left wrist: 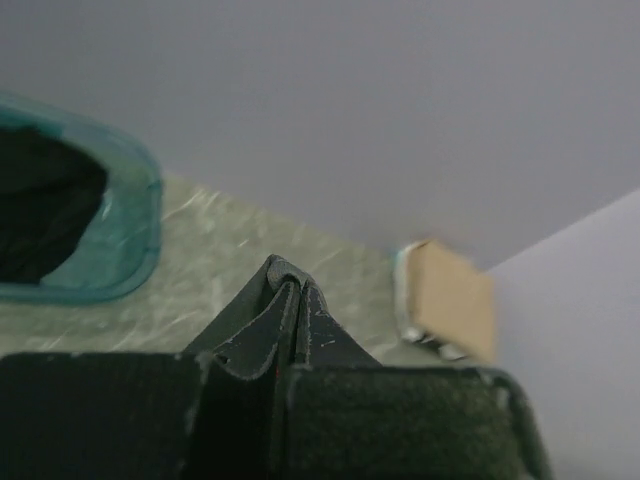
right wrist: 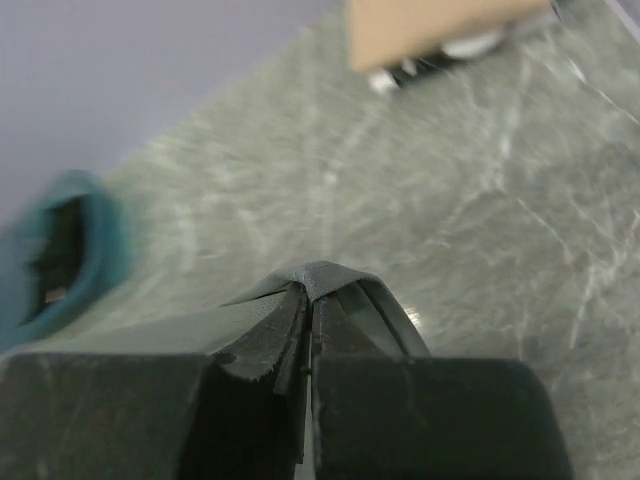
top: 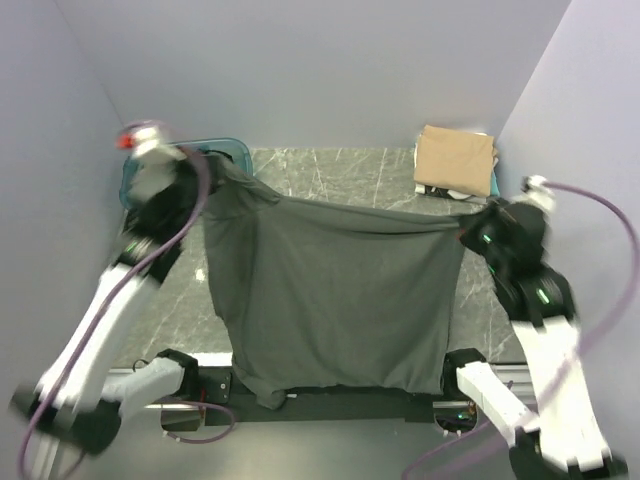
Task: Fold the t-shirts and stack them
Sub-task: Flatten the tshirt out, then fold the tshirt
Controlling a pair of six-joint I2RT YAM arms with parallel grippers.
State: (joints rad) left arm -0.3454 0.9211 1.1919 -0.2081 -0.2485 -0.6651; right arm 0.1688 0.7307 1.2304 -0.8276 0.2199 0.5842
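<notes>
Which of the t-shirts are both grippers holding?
The dark charcoal-grey t-shirt, stretched between the left gripper and the right gripper. The tan t-shirt lies folded on the far-right stack, untouched.

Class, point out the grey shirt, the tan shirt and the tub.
grey shirt (top: pixel 340 300): top view, middle of the cloth.
tan shirt (top: pixel 455 157): top view, its folded top.
tub (left wrist: pixel 140 220): left wrist view, its rim.

No readable text, labels or numbers anywhere.

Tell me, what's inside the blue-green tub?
Something dark, maybe black cloth, lies in the teal tub. What it is exactly, and anything beneath it, is hidden. From above, the left arm covers most of the tub.
</notes>
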